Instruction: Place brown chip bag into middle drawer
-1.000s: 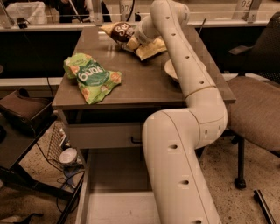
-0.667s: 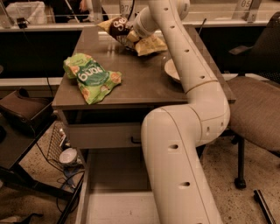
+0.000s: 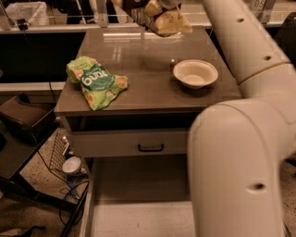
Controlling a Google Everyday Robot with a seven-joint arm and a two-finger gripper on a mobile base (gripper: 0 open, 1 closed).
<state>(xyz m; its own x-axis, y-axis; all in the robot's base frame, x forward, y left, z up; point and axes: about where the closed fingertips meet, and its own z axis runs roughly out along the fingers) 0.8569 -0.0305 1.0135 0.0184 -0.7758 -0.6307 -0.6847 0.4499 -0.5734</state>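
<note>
brown chip bag now up off table | arm stretched high | my gripper, top edge, clamps it

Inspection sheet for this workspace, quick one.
Surface: table, grey top.
Job's things: brown bag in the air over the table's far edge; middle drawer pulled out below.
Clutter: green bag left, bowl right, both on the table.
End effector: at the top edge, gripping the brown bag.
Cables: dark loops on the floor, lower left.
Surroundings: arm fills the right; drawer front pulled out.
</note>
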